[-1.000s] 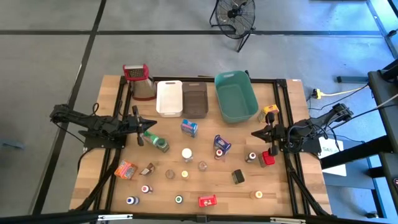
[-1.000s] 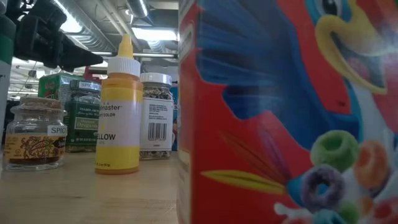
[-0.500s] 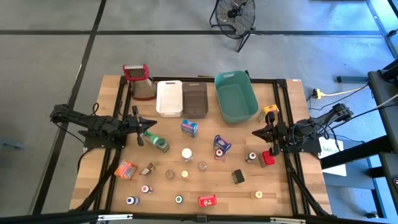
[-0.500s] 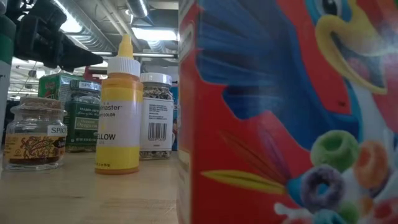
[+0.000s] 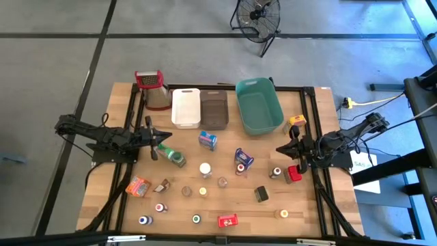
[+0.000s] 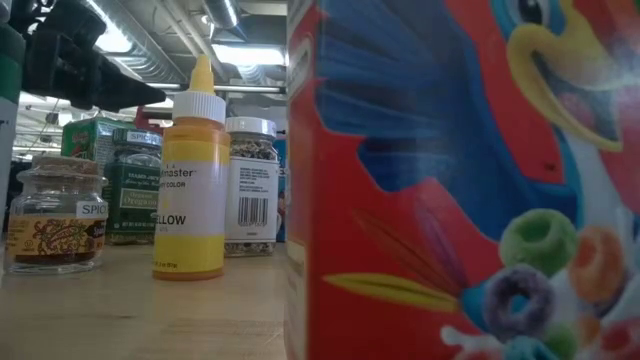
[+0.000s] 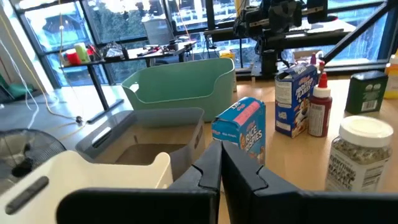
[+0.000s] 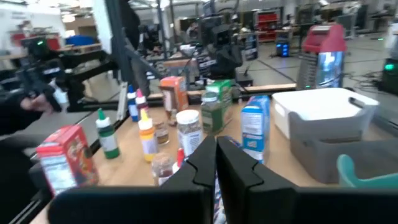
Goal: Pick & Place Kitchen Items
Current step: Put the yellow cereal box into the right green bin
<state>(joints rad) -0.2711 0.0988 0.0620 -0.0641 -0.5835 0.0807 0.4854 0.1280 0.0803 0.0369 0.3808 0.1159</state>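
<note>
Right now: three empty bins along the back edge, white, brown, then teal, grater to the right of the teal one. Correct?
Not quite. The high view shows the grater left of the white bin, not right of the teal bin. The brown bin sits between them; all three are empty.

surface: wooden table (image 5: 232, 205) | on it: kitchen items (image 5: 205, 169), grater (image 5: 154, 89), three bins (image 5: 258, 106)

Three bins sit in a row: one white bin (image 5: 186, 107), one brown bin (image 5: 214, 108), one teal bin (image 5: 259, 104). One steel grater (image 5: 151, 89) stands beside them. Scattered over the counter (image 5: 304, 205) I count roughly eighteen small kitchen items (image 5: 205, 169), though a few are too tiny to be sure. Two arms, one per side.
</note>
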